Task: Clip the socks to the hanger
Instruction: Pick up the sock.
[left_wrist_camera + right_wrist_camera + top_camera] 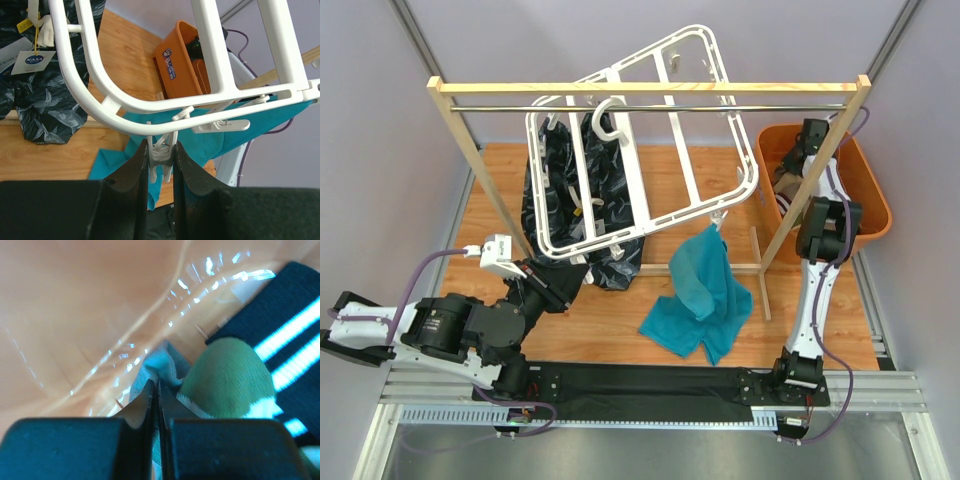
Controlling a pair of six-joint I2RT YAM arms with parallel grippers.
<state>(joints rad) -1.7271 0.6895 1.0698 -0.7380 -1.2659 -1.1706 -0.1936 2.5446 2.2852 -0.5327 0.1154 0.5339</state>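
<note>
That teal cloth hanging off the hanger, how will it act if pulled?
Probably floppy: the teal cloth drapes from a clip and folds onto the table. Likely light, since a small clip holds it. A tug might swing the tilted hanger.

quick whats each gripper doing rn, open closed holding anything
left gripper: closed on a white clip hanging from the hanger
right gripper: closed, apparently pinching the pale sock at its edge
</note>
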